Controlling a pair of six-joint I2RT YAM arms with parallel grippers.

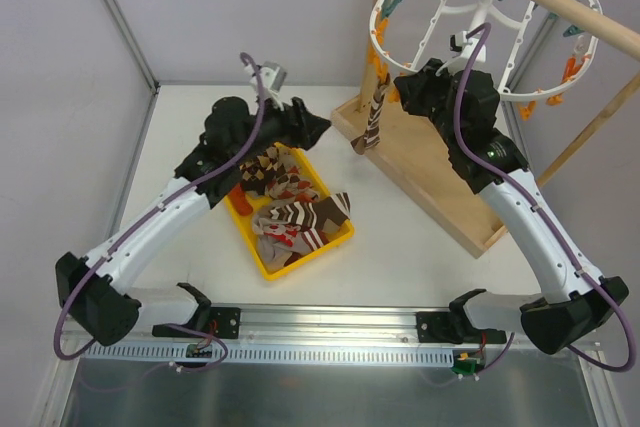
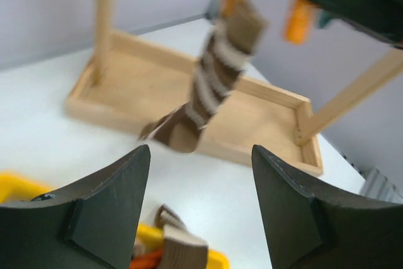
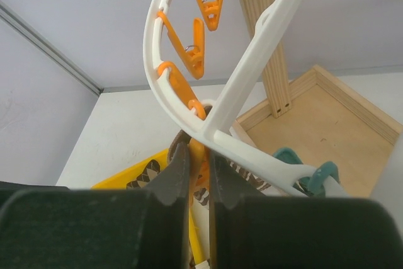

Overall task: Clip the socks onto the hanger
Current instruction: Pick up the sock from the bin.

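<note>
The white oval hanger [image 1: 379, 25] hangs from a wooden pole at the back right, with orange and teal clothespins round its rim. A brown and cream striped sock [image 1: 373, 119] dangles from its near-left rim over the wooden base. My right gripper [image 1: 402, 87] is at that spot; in the right wrist view it [image 3: 197, 153] is shut on an orange clothespin [image 3: 200, 163] under the ring [image 3: 252, 61]. My left gripper [image 1: 322, 129] is open and empty above the tray's far end, facing the hanging sock [image 2: 214, 86]. Several more socks [image 1: 295, 212] lie in the yellow tray.
The yellow tray [image 1: 312, 258] sits at table centre, partly under the left arm. The wooden stand's base [image 1: 430, 182] runs diagonally from centre back to the right, with an upright post [image 1: 385, 7] and a slanted pole [image 1: 560, 2]. Walls enclose the back and left.
</note>
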